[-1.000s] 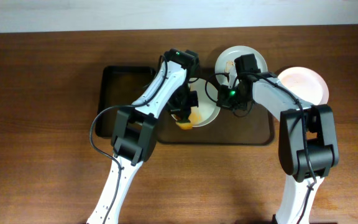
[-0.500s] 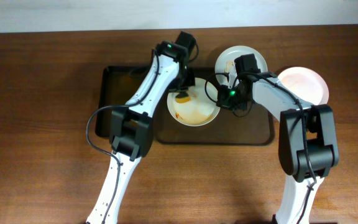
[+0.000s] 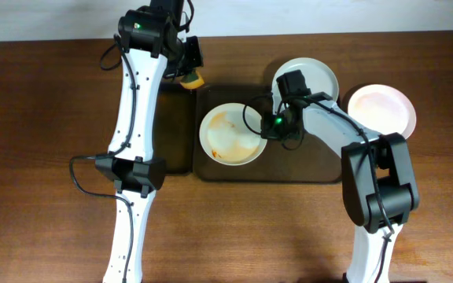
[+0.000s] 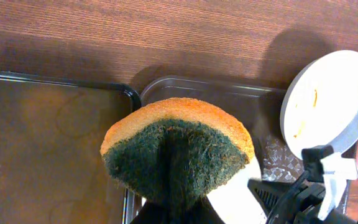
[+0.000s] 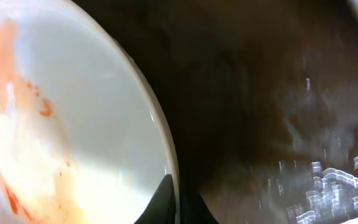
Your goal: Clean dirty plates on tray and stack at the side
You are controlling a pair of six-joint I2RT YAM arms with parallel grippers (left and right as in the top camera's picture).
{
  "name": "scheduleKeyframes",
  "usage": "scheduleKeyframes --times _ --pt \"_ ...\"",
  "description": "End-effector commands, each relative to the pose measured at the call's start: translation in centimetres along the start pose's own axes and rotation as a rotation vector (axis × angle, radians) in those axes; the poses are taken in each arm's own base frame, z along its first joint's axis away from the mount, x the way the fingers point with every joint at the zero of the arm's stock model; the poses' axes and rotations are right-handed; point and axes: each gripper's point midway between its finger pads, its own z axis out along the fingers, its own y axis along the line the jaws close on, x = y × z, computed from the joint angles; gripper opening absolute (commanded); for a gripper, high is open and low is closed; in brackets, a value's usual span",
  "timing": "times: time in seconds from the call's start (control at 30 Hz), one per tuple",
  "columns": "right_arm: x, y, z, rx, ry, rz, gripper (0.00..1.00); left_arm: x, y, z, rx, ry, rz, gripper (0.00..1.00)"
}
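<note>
A white plate (image 3: 230, 134) smeared with orange-red sauce lies on the dark brown tray (image 3: 321, 169). My right gripper (image 3: 268, 126) is shut on its right rim. In the right wrist view the fingertips (image 5: 166, 198) pinch the edge of that plate (image 5: 73, 118). A second streaked plate (image 3: 314, 72) sits at the tray's back right. A third, pinkish-white plate (image 3: 381, 108) rests on the table to the right. My left gripper (image 3: 188, 67) hovers over the back of the table, shut on an orange and green sponge (image 3: 193, 79), which fills the left wrist view (image 4: 178, 149).
A smaller black tray (image 3: 175, 149) lies left of the brown tray, partly under my left arm, and shows empty in the left wrist view (image 4: 42, 143). The table's white back edge runs just behind my left gripper.
My left arm has lifted the sponge off the sauced plate and swung it back and left to the table's rear. The right gripper has drawn the plate slightly left.
</note>
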Motion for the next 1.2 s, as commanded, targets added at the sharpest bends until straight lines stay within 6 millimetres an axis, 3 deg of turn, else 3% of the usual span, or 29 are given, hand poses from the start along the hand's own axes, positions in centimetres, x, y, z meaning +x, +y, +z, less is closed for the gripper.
scheduleKeyframes --times 0.0,0.23,0.4,0.53,0.67,0.8,0.97,1.07,1.17 --pt "-0.8 -0.2 -3.0 0.077 -0.047 -0.040 0.04 -0.3 -0.1 -0.5 0.017 -0.011 0.017 0.00" --pt "-2.8 -1.0 -15.6 0.447 -0.347 -0.121 0.04 -0.7 0.0 -0.5 0.017 -0.024 0.015 0.00" --pt "-1.6 1.2 -19.7 0.822 -0.490 -0.262 0.04 -0.8 0.1 -0.5 0.017 -0.031 0.015 0.00" --pt "-1.2 4.0 -22.2 1.007 -0.623 -0.341 0.04 -0.8 0.1 -0.5 0.018 -0.030 0.015 0.00" --pt "-1.2 3.9 -21.2 0.904 -0.658 -0.207 0.04 -0.8 0.1 -0.5 0.018 -0.029 0.014 0.00" --pt "-1.1 1.9 -15.4 0.606 -0.479 0.030 0.04 -0.3 0.3 -0.1 0.007 -0.002 0.004 0.00" --pt "-0.4 -0.8 -7.3 0.332 -0.206 0.275 0.04 2.2 -0.2 3.1 -0.028 0.106 -0.100 0.00" --pt "-0.4 -0.7 -4.5 0.270 -0.157 0.325 0.04 4.0 -1.1 5.2 -0.049 0.174 -0.093 0.00" --pt "0.1 -1.1 -3.0 0.265 -0.124 0.358 0.04 6.3 -0.5 7.7 -0.149 0.236 -0.181 0.00"
